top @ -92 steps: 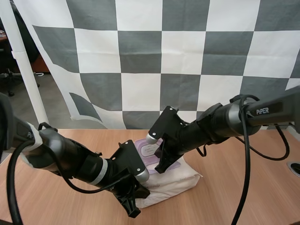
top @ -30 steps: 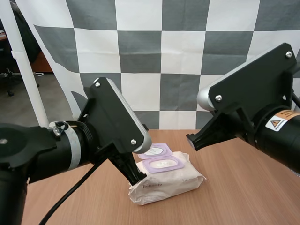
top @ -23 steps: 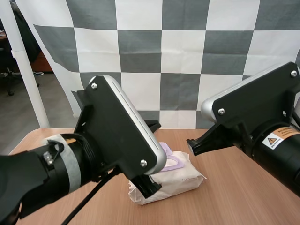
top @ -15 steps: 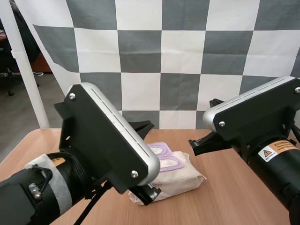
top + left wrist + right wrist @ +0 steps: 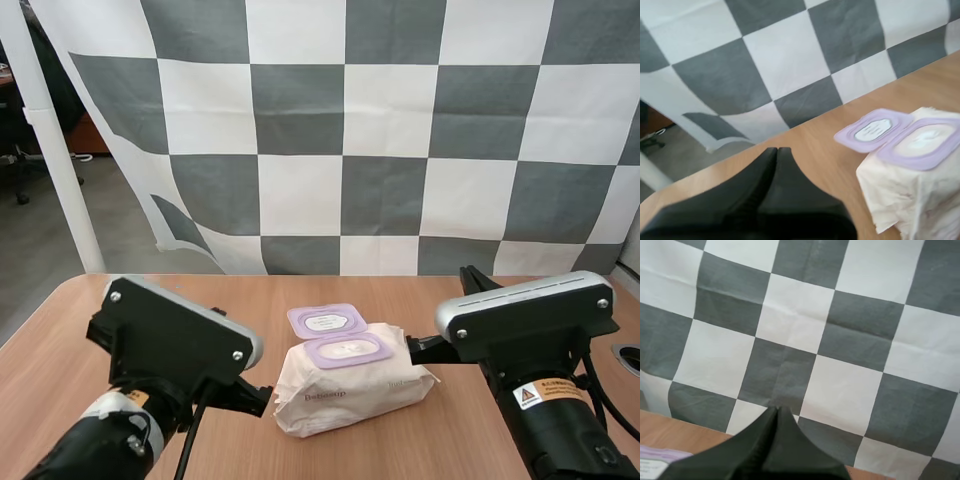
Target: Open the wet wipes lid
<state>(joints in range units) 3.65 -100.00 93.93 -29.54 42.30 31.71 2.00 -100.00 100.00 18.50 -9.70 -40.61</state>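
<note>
The wet wipes pack lies in the middle of the wooden table, a soft white pouch with a lilac frame on top. Its lilac lid is flipped open and lies flat behind the opening. In the left wrist view my left gripper is shut on nothing, one dark wedge, back from the pack and its open lid. My right gripper is likewise shut on nothing, raised to the right of the pack. Both arms sit at the near edge, left arm and right arm flanking the pack.
The table is bare wood around the pack. A round grommet hole sits at the table's right edge.
Both arms have drawn back from the pack toward the near edge and risen. The lid has stayed open over the last second.
</note>
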